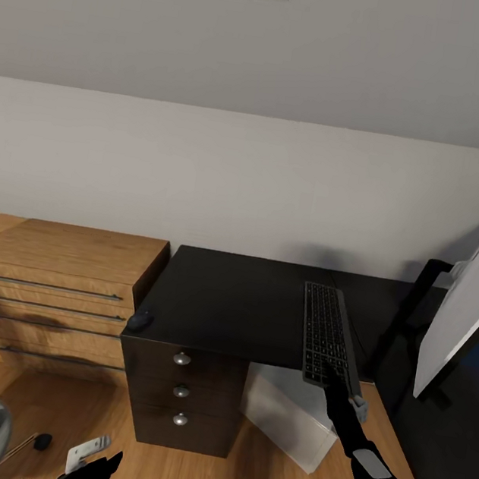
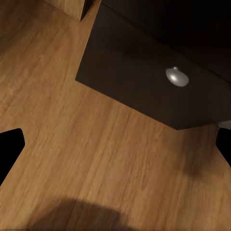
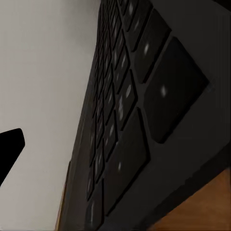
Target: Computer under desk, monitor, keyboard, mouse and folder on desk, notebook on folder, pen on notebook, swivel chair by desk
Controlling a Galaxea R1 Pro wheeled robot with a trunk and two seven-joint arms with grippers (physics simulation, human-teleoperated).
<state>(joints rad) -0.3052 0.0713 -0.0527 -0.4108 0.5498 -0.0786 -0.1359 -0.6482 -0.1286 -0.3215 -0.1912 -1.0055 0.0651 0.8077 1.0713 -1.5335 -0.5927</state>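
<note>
Right gripper (image 1: 341, 384) gripped the keyboard (image 1: 327, 331) by its near end; board overhung the desk (image 1: 230, 299) front edge, long axis running away from the robot toward the wall, monitor (image 1: 464, 319) just to its right. Left gripper (image 1: 93, 471) hung low over the floor, jaws apart, empty

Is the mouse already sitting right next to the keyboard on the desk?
No. In the head view the mouse sits at the desk's front left corner, while the keyboard lies well apart toward the right.
</note>
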